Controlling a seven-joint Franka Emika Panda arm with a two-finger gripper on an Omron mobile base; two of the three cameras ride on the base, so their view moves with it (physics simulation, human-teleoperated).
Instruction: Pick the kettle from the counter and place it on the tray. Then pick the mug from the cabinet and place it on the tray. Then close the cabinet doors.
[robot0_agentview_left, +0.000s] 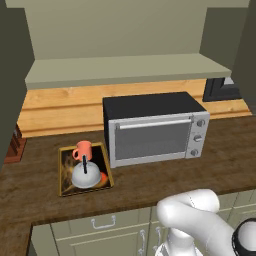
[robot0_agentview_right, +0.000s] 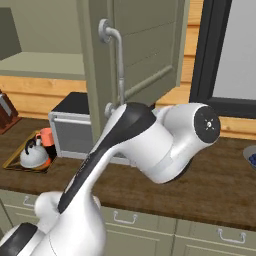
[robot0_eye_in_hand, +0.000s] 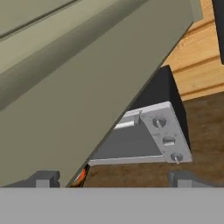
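Your arm (robot0_agentview_right: 150, 145) is folding sharply beside the open cabinet door (robot0_agentview_right: 145, 50); your gripper (robot0_eye_in_hand: 113, 178) is gaping wide, holding nothing.

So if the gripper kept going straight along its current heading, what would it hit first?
Most likely the sage-green panelled cabinet door, which looms across most of the hand view ahead of the open gripper; the silver microwave lies beyond. Depth is uncertain.

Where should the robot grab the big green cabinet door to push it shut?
Probably the long curved silver handle on the tall sage-green panelled door. It stands upright and sticks out from the door's face, leaving a gap behind, so the open two-finger gripper could come from the front with one finger on each side of the bar.
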